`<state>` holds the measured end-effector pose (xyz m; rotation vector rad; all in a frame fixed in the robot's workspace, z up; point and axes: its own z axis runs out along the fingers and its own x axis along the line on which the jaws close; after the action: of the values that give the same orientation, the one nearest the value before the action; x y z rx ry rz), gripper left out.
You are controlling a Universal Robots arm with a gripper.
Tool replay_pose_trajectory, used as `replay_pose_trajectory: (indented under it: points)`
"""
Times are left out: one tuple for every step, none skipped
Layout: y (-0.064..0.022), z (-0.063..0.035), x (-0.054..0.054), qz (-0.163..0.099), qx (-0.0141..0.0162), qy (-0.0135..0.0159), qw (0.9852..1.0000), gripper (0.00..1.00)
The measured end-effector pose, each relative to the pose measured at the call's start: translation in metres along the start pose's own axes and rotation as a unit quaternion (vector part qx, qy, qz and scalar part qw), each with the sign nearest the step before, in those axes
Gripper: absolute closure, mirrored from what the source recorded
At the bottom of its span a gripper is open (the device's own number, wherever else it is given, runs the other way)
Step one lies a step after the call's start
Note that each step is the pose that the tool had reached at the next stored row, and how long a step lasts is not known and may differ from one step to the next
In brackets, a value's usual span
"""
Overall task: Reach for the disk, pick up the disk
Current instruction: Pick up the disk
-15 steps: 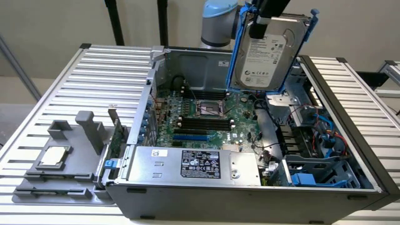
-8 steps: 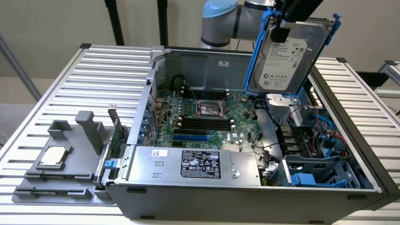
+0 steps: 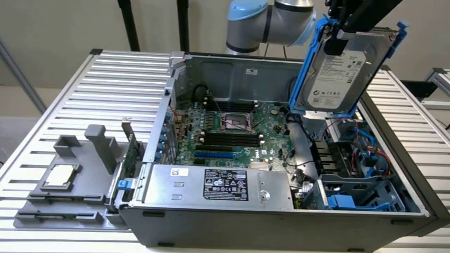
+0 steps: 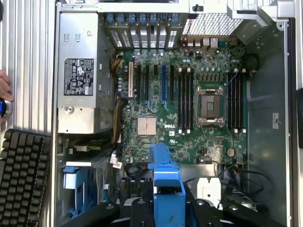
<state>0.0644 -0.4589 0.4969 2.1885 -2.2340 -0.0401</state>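
The disk (image 3: 341, 74), a silver-grey hard drive with a white label in a bright blue carrier, hangs tilted on edge in the air above the open computer case (image 3: 281, 224), over its side on the exterior view's right. My gripper (image 3: 342, 36) is shut on the disk's upper end, black fingers on either side of it. In the wrist view, the blue carrier (image 4: 165, 184) sticks out between the dark fingers (image 4: 137, 213) of my gripper (image 4: 168, 210), with the motherboard (image 4: 189, 94) far below it.
The case lies open on a slatted metal table (image 3: 119, 89). Inside are the motherboard (image 3: 235, 132), a silver power supply with a black label (image 3: 218, 184) and a drive bay with blue parts (image 3: 359, 195). A grey fixture (image 3: 77, 158) holds a small silver chip (image 3: 60, 176). A keyboard (image 4: 21, 175) and a hand (image 4: 4, 87) are beside the case.
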Motion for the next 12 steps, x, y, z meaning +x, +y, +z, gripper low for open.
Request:
replay_pose_trajectory:
  points:
    - [-0.0017, 0.0000, 0.003, 0.000, 0.0000, 0.0000, 1.0000, 0.67]
    - [-0.0032, -0.0001, 0.006, 0.000, -0.0001, 0.0000, 1.0000, 0.67]
    - [-0.0048, -0.0002, 0.010, 0.000, -0.0001, 0.0000, 1.0000, 0.67]
    - [-0.0062, -0.0003, 0.013, 0.000, -0.0002, 0.0000, 1.0000, 0.67]
    - [-0.0077, -0.0003, 0.016, 0.000, -0.0002, 0.0000, 1.0000, 0.67]
    - [-0.0092, -0.0004, 0.020, 0.000, -0.0003, 0.0000, 1.0000, 0.67]
    - [-0.0106, -0.0005, 0.023, 0.000, -0.0003, 0.0000, 1.0000, 0.67]
    - [-0.0121, -0.0005, 0.026, 0.000, -0.0004, 0.0000, 1.0000, 0.67]
    - [-0.0135, -0.0006, 0.030, 0.000, -0.0004, 0.0000, 1.0000, 0.67]
    - [-0.0151, -0.0007, 0.033, 0.000, -0.0004, 0.0000, 1.0000, 0.67]
    - [-0.0165, -0.0007, 0.036, 0.000, -0.0005, 0.0000, 1.0000, 0.67]
    - [-0.0180, -0.0008, 0.040, 0.000, -0.0005, 0.0000, 1.0000, 0.67]
